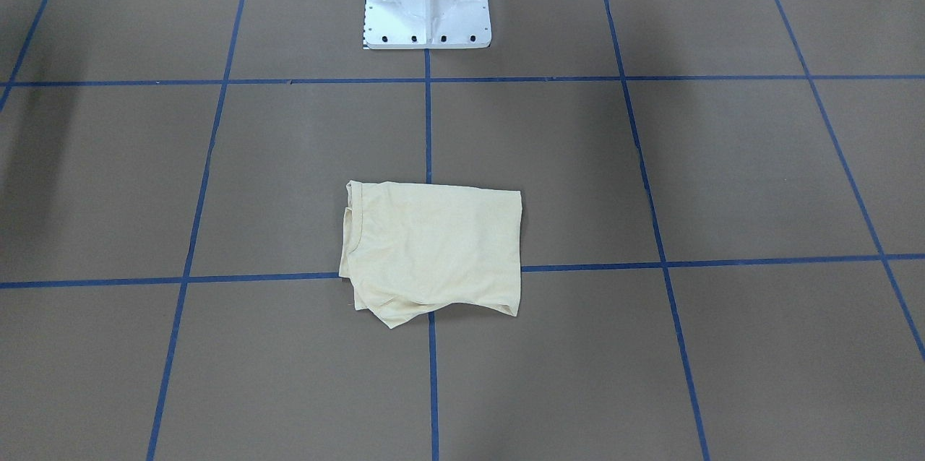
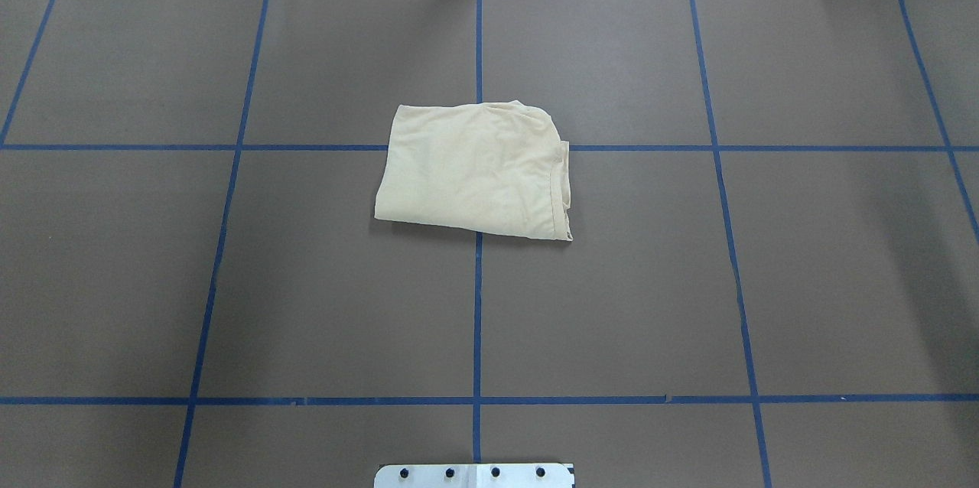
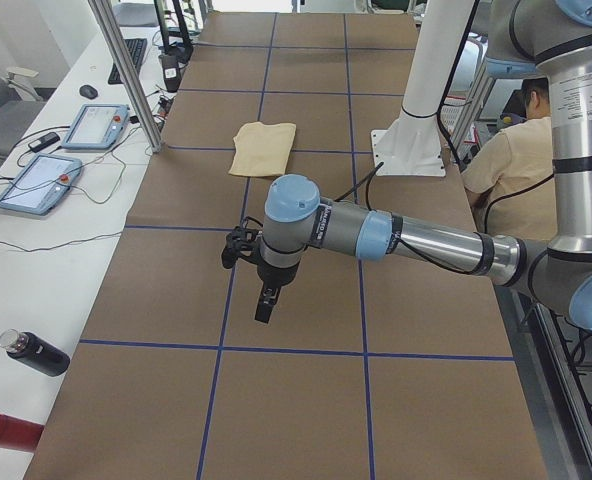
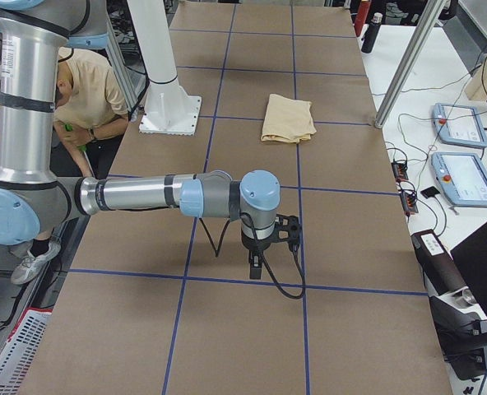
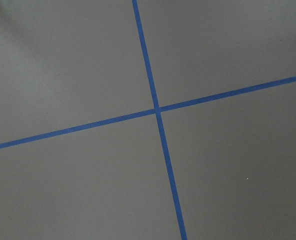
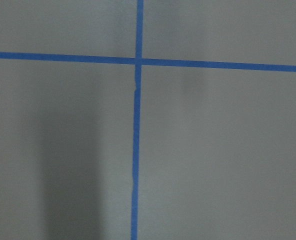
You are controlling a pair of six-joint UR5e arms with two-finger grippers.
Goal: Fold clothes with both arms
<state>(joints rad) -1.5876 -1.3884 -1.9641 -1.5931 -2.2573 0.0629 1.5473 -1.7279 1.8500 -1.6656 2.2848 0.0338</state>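
In the view from the table's left end, the left arm [image 3: 416,240] stretches out nearest. The left gripper [image 3: 265,308] points down over the brown paper-covered table [image 3: 306,400]. I cannot tell how far its fingers are spread. From the opposite end, the right arm [image 4: 145,195] reaches out likewise, and the spread of the right gripper [image 4: 256,265] cannot be told either. Each wrist view shows only bare paper and a crossing of blue tape lines [image 2: 477,304].

Farther along, well apart from both grippers, the cream shirt [image 2: 474,170] lies folded into a rough rectangle over a tape crossing at mid-table. A seamed edge runs along its side toward the robot's right. Beyond it stands the white pedestal [image 1: 428,6], with a person [image 3: 506,165] bent over behind it.
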